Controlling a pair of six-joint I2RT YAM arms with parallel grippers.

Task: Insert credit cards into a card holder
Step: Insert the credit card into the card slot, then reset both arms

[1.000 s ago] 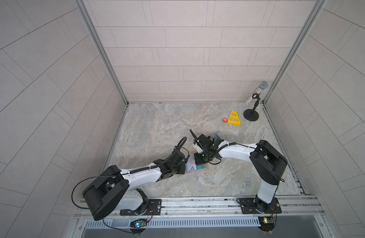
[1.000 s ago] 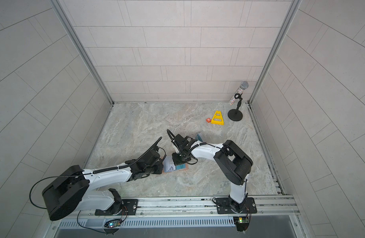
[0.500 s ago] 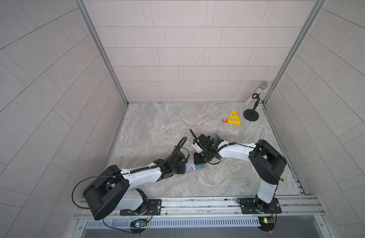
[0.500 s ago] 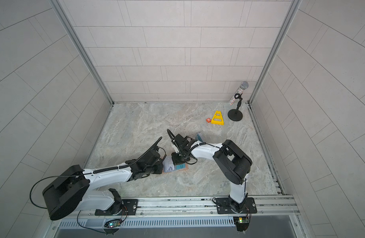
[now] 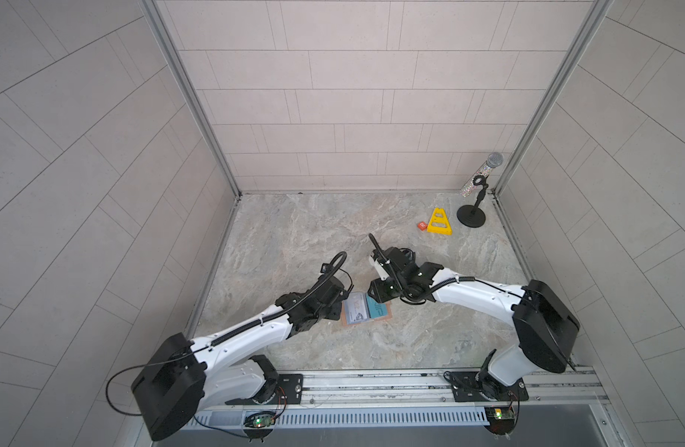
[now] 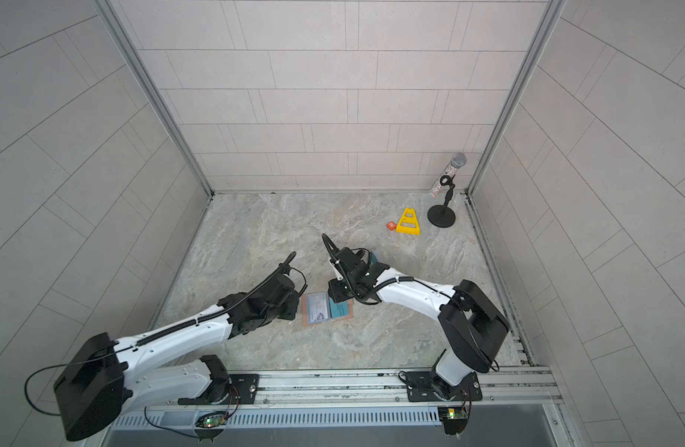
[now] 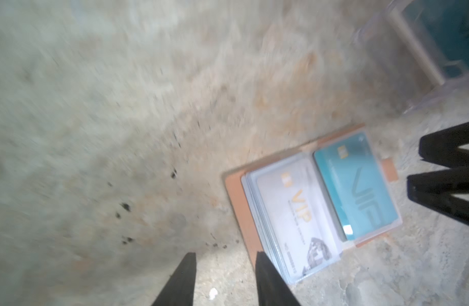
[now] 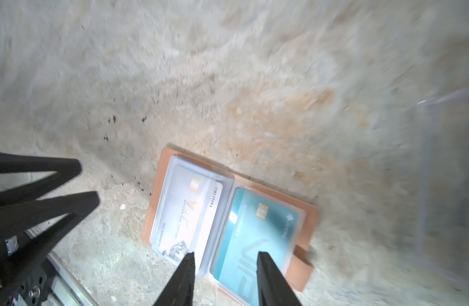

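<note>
Left pincer (image 7: 225,254) and right pincer (image 8: 226,253) both stand apart, empty. Raise each straight up, so the holder (image 8: 310,222) under the right pincer stays flat and the teal card (image 8: 254,233) stays seated.

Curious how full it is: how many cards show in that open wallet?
2: a pale card on one clear page of the card holder, a teal card on the facing page. Pages stacked beneath may hide more.
</note>
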